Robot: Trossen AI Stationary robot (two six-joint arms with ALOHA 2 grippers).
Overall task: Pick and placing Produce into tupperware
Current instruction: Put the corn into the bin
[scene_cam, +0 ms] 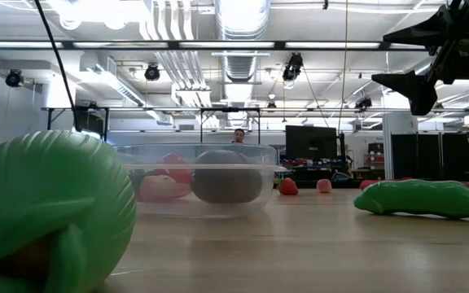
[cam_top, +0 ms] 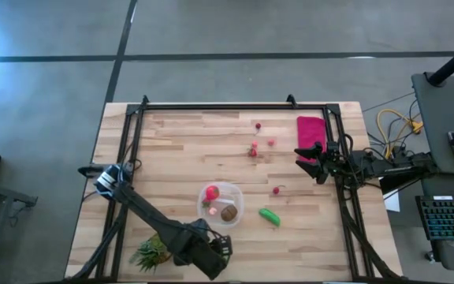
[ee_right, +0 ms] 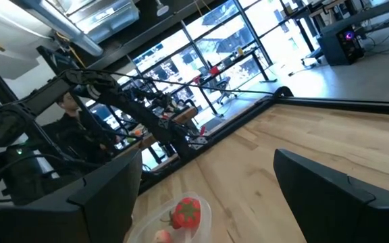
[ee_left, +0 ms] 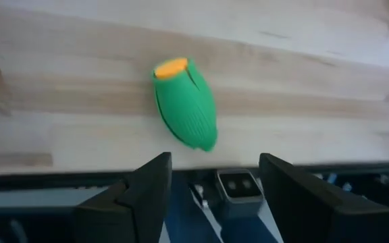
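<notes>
Tupperware (scene_cam: 198, 175) walls blur tomato (scene_cam: 159, 185), brown piece (scene_cam: 226, 183).

plenty of bare wood across the table (cam_top: 180, 146) middle and left. tupperware (cam_top: 221, 203) sits near the front centre with a green pod (cam_top: 269, 216) just to its right, spiky plant (cam_top: 151, 252) at the front left, red cloth (cam_top: 311, 131) and scattered berries (cam_top: 271, 143) crowd the back right

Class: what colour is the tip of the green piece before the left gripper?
Orange-yellow tip on the green piece; left wrist view.
</notes>
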